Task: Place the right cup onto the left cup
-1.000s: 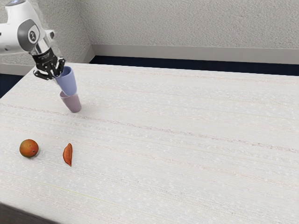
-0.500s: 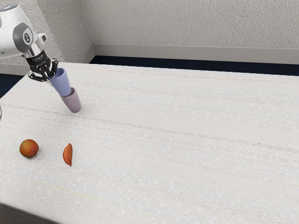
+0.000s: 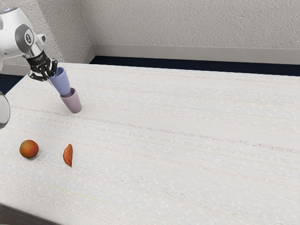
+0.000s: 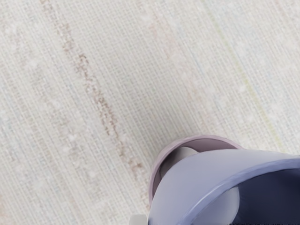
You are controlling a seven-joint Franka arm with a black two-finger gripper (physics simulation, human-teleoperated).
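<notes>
The blue cup (image 3: 60, 82) is at the mouth of the pink cup (image 3: 72, 101), which stands on the table (image 3: 178, 136); whether they touch, I cannot tell. The gripper (image 3: 49, 74) seems closed on the blue cup's wall near the rim, with only a narrow gap. It should centre the base first, lower gently, and release only when the weight is well supported.

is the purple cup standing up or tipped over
Standing up: in the exterior view the purple cup has its base on the table, and its mouth opens upward beneath the blue cup.
</notes>
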